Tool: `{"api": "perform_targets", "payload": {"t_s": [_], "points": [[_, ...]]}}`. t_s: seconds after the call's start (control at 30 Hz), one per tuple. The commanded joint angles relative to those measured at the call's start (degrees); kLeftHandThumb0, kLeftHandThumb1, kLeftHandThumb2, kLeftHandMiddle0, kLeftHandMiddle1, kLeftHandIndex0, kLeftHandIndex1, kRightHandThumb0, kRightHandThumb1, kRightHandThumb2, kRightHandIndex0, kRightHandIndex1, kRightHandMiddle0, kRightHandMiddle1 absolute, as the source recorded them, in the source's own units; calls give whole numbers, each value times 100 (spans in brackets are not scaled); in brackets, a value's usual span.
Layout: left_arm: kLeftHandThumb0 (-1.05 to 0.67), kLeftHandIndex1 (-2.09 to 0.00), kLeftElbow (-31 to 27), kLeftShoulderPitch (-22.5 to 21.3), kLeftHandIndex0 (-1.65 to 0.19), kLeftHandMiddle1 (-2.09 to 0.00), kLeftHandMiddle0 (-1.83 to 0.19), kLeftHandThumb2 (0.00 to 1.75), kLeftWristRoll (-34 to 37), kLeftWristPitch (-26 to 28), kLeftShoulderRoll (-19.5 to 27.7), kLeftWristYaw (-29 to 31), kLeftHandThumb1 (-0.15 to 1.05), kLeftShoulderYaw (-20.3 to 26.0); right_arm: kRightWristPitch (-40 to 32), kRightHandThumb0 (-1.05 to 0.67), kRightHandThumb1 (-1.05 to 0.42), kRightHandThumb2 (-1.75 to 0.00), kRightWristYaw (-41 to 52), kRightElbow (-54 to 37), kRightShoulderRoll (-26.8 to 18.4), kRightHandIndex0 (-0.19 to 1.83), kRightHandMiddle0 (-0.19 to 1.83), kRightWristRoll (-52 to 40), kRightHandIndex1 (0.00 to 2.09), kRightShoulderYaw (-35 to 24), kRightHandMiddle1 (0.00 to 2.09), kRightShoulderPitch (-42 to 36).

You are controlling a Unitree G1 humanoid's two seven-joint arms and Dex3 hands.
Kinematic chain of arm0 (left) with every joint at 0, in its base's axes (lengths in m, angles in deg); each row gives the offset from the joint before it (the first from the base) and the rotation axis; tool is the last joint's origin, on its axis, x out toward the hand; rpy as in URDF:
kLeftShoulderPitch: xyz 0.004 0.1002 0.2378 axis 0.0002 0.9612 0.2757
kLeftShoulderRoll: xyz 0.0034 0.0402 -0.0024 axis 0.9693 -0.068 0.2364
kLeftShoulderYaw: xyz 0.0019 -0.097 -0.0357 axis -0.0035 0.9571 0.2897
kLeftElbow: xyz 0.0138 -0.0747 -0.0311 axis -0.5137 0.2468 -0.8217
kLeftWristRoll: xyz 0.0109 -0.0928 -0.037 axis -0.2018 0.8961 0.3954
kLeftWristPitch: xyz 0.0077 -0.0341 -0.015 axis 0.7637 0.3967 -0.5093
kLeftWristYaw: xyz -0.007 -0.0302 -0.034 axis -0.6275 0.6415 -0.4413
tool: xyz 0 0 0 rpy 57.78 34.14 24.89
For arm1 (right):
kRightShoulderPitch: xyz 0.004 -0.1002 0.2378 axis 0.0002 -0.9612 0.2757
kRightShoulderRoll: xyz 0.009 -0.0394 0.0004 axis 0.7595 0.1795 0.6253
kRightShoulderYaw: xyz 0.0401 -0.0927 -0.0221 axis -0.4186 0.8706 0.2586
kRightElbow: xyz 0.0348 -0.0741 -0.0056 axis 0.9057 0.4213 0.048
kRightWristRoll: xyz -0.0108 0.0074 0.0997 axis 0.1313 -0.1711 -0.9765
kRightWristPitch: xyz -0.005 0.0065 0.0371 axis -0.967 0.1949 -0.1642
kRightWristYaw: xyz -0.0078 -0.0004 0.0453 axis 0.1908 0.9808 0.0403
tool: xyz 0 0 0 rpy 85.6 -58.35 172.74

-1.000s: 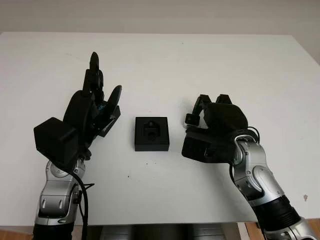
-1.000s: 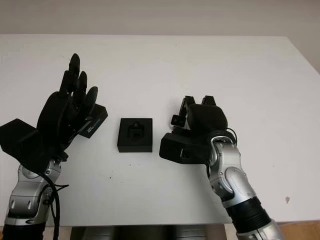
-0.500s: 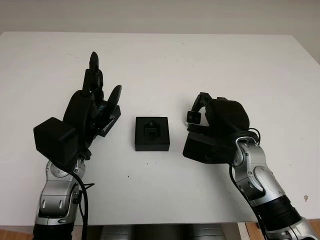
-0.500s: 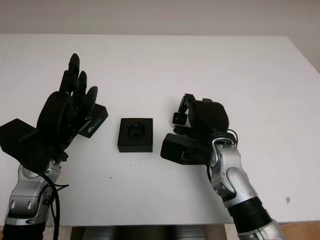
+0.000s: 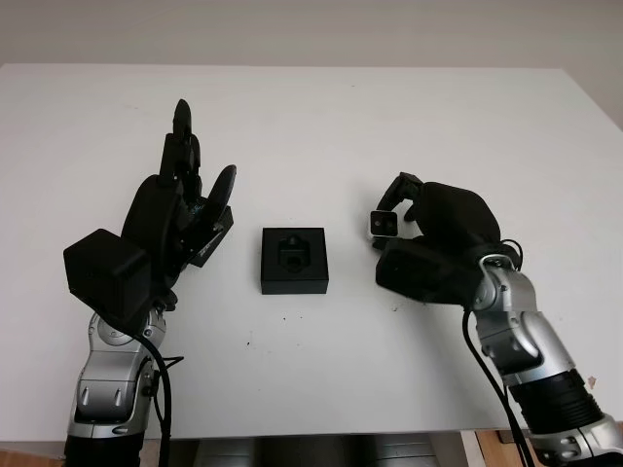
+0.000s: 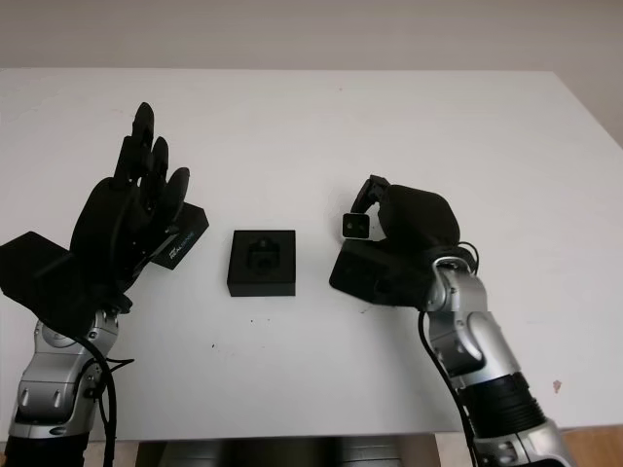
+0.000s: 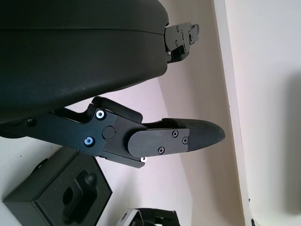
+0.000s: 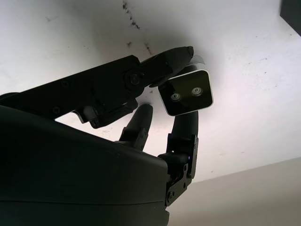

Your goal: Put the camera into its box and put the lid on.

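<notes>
Camera lifted, box waiting open.

The left hand (image 5: 180,219) holds nothing and hovers over the lid (image 6: 183,243), unchanged. The box (image 5: 295,260) sits mid-table, its cradle bare. The right hand (image 5: 433,238) has shifted right, fingers clamped on the camera (image 5: 382,224), now off the table and ready to carry over.
</notes>
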Motion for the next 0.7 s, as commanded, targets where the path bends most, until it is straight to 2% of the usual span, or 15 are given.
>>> {"api": "perform_targets", "payload": {"t_s": [0.0, 0.3, 0.53, 0.67], "points": [[-64, 0, -7, -31, 19, 0, 19, 46, 29, -58, 18, 5, 105, 44, 132, -39, -101, -6, 126, -106, -96, 35, 33, -194, 17, -82, 143, 157], [-65, 0, -41, -17, 19, 0, 19, 45, -35, -9, 16, -32, 105, 20, 177, -40, -101, -5, 485, -458, -84, 36, 33, -810, 12, -230, 153, 267], [-65, 0, -29, -41, 19, 0, 19, 45, -47, -15, 10, -34, 105, 1, -18, -45, -103, -6, 721, -1081, 1, 35, 35, -964, 8, -201, 149, 202], [-65, 0, -24, -39, 19, 0, 19, 45, -57, -21, -12, -52, 105, 2, 41, -42, -103, -5, 697, -1276, 168, 32, 34, -1221, 6, -237, 151, 170]]}}
